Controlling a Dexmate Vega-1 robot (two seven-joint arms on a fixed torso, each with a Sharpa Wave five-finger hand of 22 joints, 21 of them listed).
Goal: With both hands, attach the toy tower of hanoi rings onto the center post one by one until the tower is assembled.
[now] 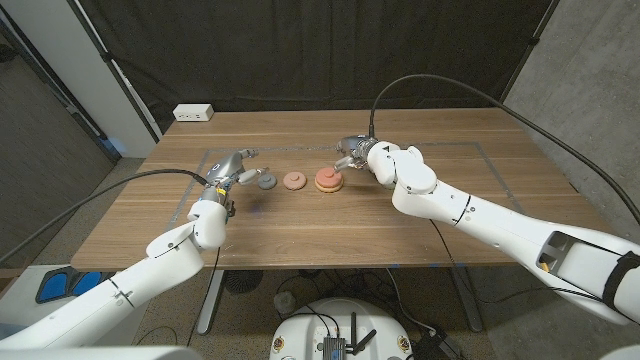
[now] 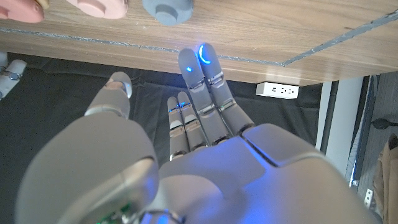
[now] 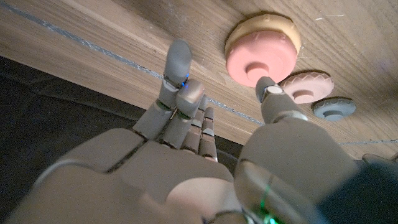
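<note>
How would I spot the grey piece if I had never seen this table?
On the wooden table, find the short row of three round toy pieces between the two robot hands. The grey piece sits at the end nearest the left hand; it is the smallest, and its neighbours are pink.

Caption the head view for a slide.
Three toy pieces in a row on the wooden table: grey ring, pink ring, stacked base, flanked by left hand and right hand.

Left hand (image 1: pixel 232 170) empty, fingers extended; right hand (image 1: pixel 352 153) empty, fingers apart.
</note>
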